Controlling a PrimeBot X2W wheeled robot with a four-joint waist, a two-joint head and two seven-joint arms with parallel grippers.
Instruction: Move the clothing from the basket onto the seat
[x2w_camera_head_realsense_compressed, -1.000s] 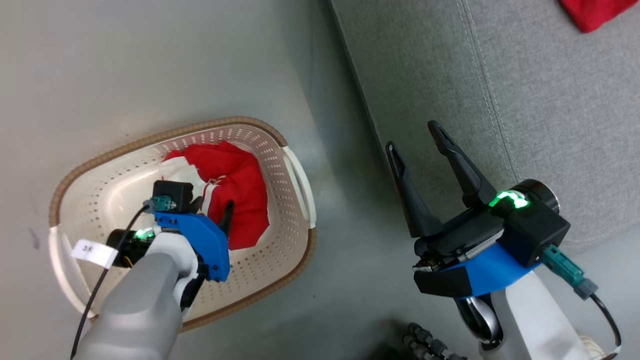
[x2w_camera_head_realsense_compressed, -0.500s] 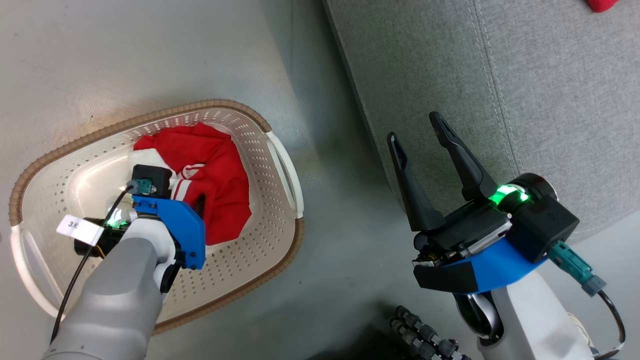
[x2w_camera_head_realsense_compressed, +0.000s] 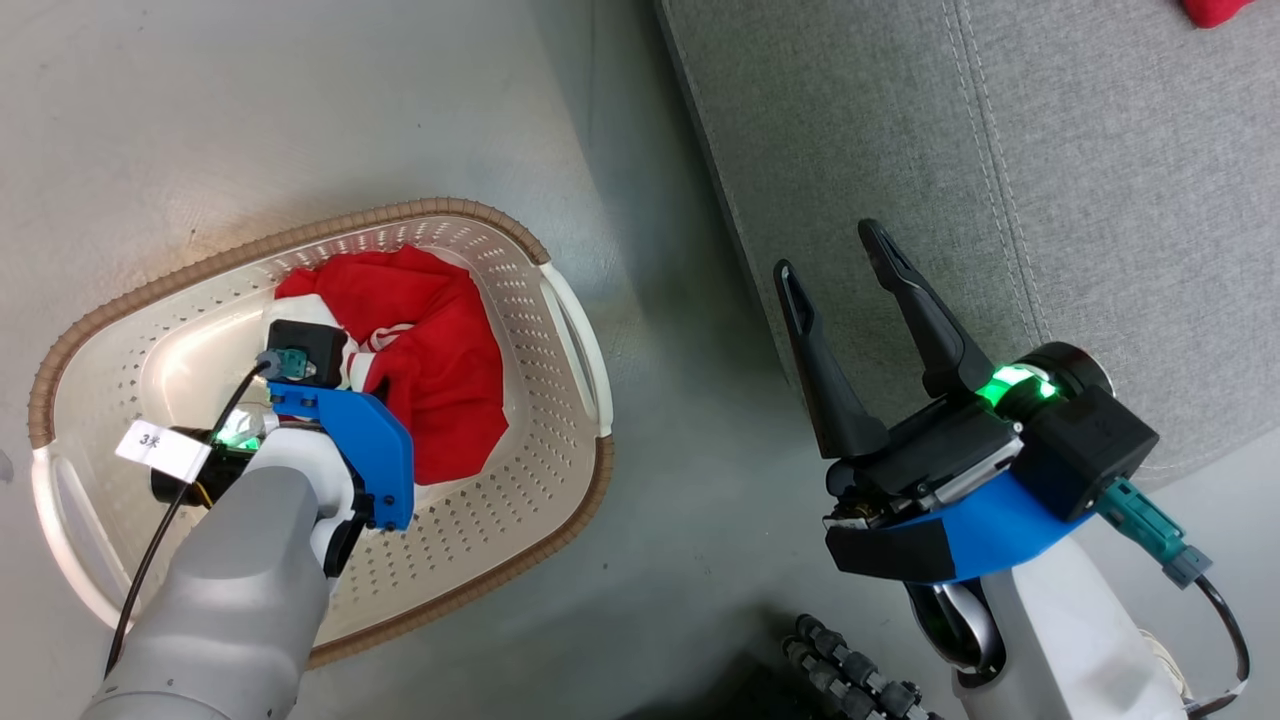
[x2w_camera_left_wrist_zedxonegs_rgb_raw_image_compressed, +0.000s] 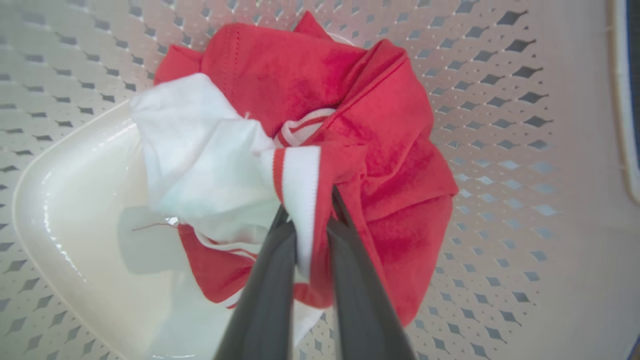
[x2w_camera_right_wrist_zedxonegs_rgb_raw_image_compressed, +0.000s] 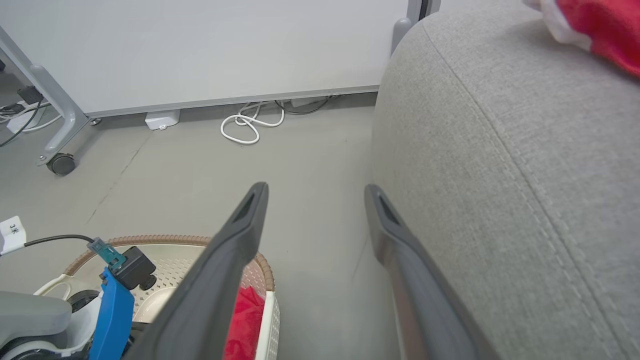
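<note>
My left gripper (x2w_camera_left_wrist_zedxonegs_rgb_raw_image_compressed: 310, 205) is down inside the laundry basket (x2w_camera_head_realsense_compressed: 440, 207), its two dark fingers drawn narrow and pinching a white-banded fold of the red garment (x2w_camera_head_realsense_compressed: 445, 385). That garment sits bunched in the basket, against the perforated wall on the sofa side: red cloth with white trim and thin stripes, and a white part spreading toward the basket's glossy middle. Whether the cloth is lifted off the basket's bottom I cannot tell. My right gripper (x2w_camera_head_realsense_compressed: 826, 250) hangs outside the basket, off to its right, over the front edge of the grey sofa (x2w_camera_head_realsense_compressed: 1000, 150), fingers spread wide. A second red garment (x2w_camera_right_wrist_zedxonegs_rgb_raw_image_compressed: 600, 30) lies on the sofa cushion, well apart from the basket and beyond my right gripper. The basket stands on the grey floor (x2w_camera_head_realsense_compressed: 300, 100) near the sofa, one white handle (x2w_camera_head_realsense_compressed: 588, 355) turned toward the sofa. Beyond the basket, at the foot of a pale wall panel (x2w_camera_right_wrist_zedxonegs_rgb_raw_image_compressed: 200, 50), a white cable (x2w_camera_right_wrist_zedxonegs_rgb_raw_image_compressed: 245, 127) lies looped on the floor, and a caster (x2w_camera_right_wrist_zedxonegs_rgb_raw_image_compressed: 61, 164) stands along the same panel
</note>
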